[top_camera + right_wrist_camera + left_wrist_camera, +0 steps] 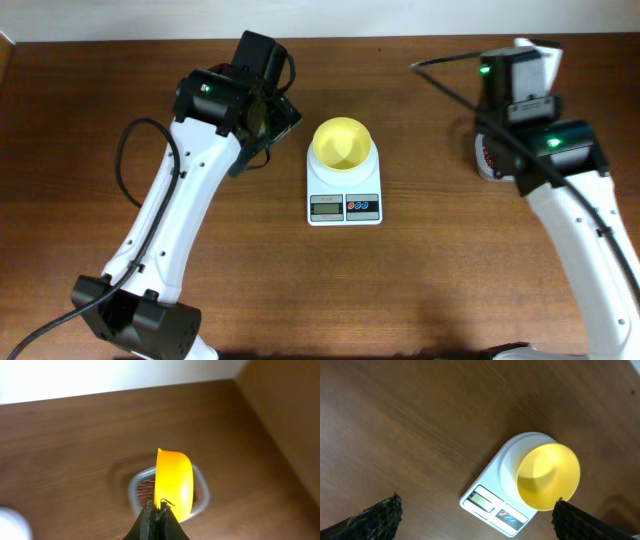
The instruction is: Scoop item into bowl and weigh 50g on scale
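Note:
The pale yellow bowl (pixel 342 142) stands on the white scale (pixel 344 195) mid-table; it looks empty. Both show in the left wrist view, the bowl (pixel 547 476) on the scale (pixel 492 505). My left gripper (pixel 475 517) is open and empty, hovering left of the scale; in the overhead view its fingers are hidden under the arm. My right gripper (pixel 159 510) is shut on the handle of a bright yellow scoop (pixel 173 481), held above a clear tub (pixel 134 491) of red-brown beans (pixel 145 491). The tub (pixel 490 160) peeks out beside the right arm.
The brown wooden table (pixel 420 280) carries little else. A pale wall or board rises past the table's far edge in the right wrist view (pixel 100 375). Black cables trail from both arms.

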Controlling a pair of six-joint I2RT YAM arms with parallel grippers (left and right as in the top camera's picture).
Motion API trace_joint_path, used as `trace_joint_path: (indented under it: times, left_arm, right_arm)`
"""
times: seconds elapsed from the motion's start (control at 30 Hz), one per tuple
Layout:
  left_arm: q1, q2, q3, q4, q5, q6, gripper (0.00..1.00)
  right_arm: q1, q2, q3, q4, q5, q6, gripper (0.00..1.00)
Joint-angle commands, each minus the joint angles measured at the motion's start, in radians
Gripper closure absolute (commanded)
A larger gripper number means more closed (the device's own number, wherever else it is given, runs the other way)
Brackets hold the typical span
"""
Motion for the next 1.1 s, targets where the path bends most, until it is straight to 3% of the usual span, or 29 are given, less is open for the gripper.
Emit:
trace_joint_path:
  times: [0.0, 0.03, 0.1, 0.17, 0.37, 0.43, 0.5, 0.8, 1.07]
  left_arm:
    - [-0.011, -0.004, 0.001, 0.018, -0.022, 0.232, 0.04]
    - [-0.037, 0.005, 0.001, 0.035, -0.022, 0.319, 0.05]
    - [-0.103, 0.029, 0.002, 0.063, -0.022, 0.389, 0.53]
    - [-0.137, 0.041, 0.001, 0.073, -0.021, 0.389, 0.98]
    - [-0.273, 0.088, 0.001, 0.076, -0.023, 0.139, 1.0]
    - [-0.317, 0.113, -0.002, 0.066, -0.022, -0.04, 1.0]
    - [-0.366, 0.147, -0.017, 0.069, -0.022, -0.141, 1.0]
    - [-0.471, 0.247, -0.017, 0.082, -0.003, -0.229, 1.0]
    - [-0.475, 0.364, -0.018, 0.145, -0.007, -0.245, 1.0]
  right_arm:
    - [-0.115, -0.013, 0.024, 0.0, -0.089, 0.017, 0.96]
    - [-0.167, -0.013, 0.024, 0.003, -0.198, 0.024, 0.96]
    - [-0.246, -0.013, 0.024, 0.009, -0.352, 0.024, 0.96]
    - [-0.273, -0.013, 0.024, 0.008, -0.375, 0.024, 0.96]
    - [-0.28, -0.013, 0.024, 0.021, -0.376, 0.024, 0.96]
    - [-0.28, -0.013, 0.024, 0.021, -0.379, 0.024, 0.96]
    - [-0.28, -0.012, 0.024, 0.021, -0.378, 0.024, 0.96]
    - [-0.28, -0.004, 0.02, 0.016, -0.379, 0.023, 0.96]
    - [-0.28, -0.003, 0.003, 0.013, -0.42, 0.023, 0.96]
